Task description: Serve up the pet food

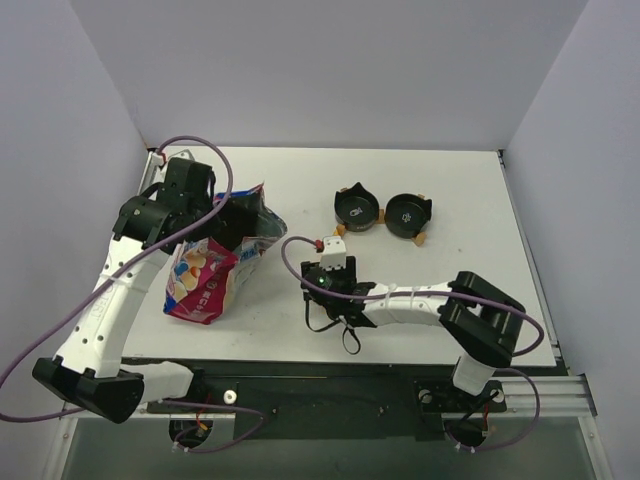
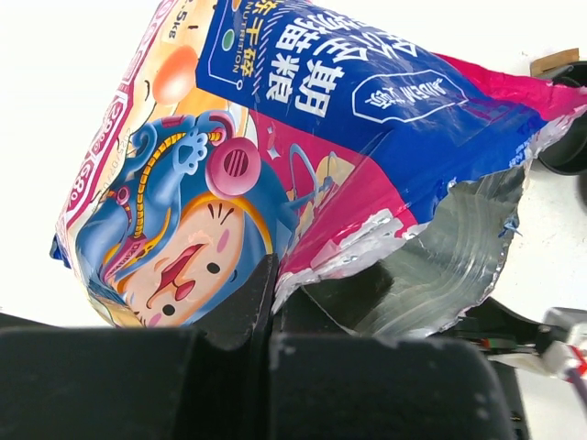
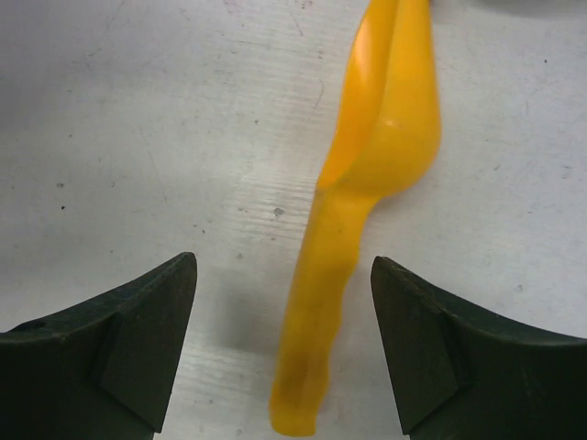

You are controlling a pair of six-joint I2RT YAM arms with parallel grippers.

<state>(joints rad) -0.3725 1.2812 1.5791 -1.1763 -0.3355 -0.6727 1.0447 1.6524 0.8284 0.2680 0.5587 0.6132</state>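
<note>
The pet food bag (image 1: 205, 280) stands upright on the table's left side, colourful, magenta-edged. My left gripper (image 1: 240, 218) is shut on the bag's torn top edge. In the left wrist view the fingers (image 2: 248, 302) pinch that edge, and the bag (image 2: 303, 119) gapes open with its silver lining (image 2: 449, 266) showing. No kibble is visible. My right gripper (image 1: 330, 285) is open and points down at the table's middle. In the right wrist view (image 3: 282, 266) it straddles the handle of the yellow-orange scoop (image 3: 367, 183), which lies flat on the table. The fingers are clear of the handle on both sides.
Two small black bowls with ear-shaped rims (image 1: 358, 208) (image 1: 408, 215) stand side by side behind the right gripper. Part of one bowl (image 2: 570, 137) shows in the left wrist view beyond the bag. Walls enclose the table on three sides.
</note>
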